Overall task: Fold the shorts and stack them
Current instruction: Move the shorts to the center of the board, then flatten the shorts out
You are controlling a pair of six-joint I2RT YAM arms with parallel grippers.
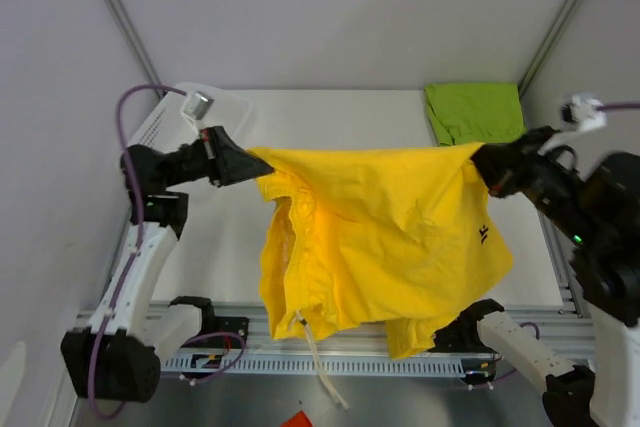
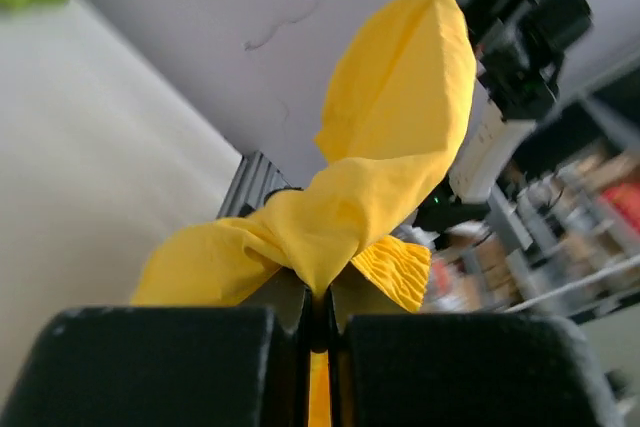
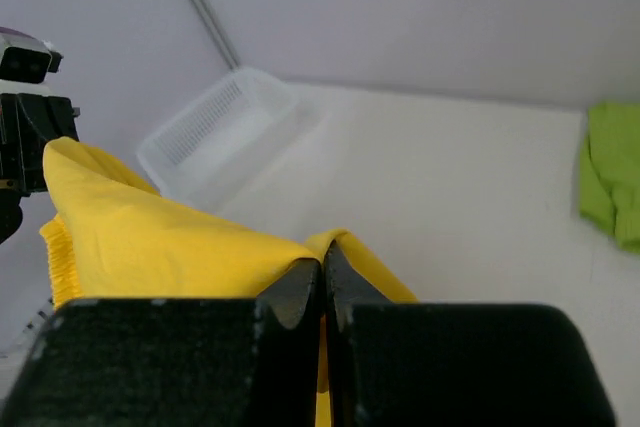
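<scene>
The left end effector [image 1: 250,160] and right end effector [image 1: 480,161] each clench a corner of the yellow shorts [image 1: 380,237], hanging unfolded right of the basket [image 1: 160,125], while the green shorts [image 1: 473,112] lie folded farther right.

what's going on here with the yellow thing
The robot is holding a pair of yellow shorts up in the air, stretched out between its two arms. The left gripper is shut on one corner and the right gripper on the other, with the rest hanging down. A pair of green shorts lies folded at the far right corner of the table, and a white basket sits at the far left.
</scene>
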